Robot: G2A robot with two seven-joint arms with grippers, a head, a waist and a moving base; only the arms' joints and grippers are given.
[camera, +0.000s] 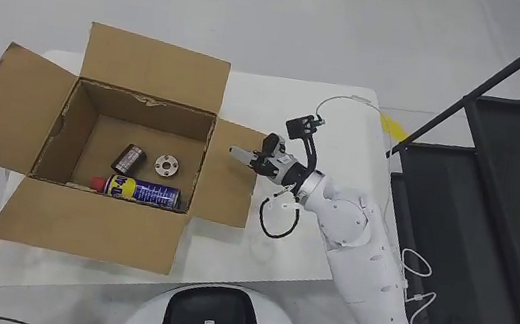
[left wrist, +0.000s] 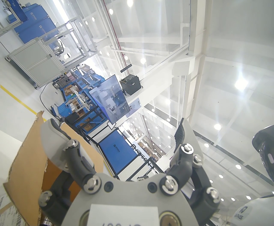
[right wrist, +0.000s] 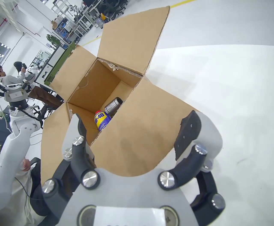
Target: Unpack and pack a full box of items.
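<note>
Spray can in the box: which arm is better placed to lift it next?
Probably right: the right pincer hangs open over the box flap, looking in at the spray can. The left pincer faces the ceiling.

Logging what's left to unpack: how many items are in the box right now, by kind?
Spray can: 1
Metal cylinder: 1
Round metal flange: 1
Total: 3
</note>
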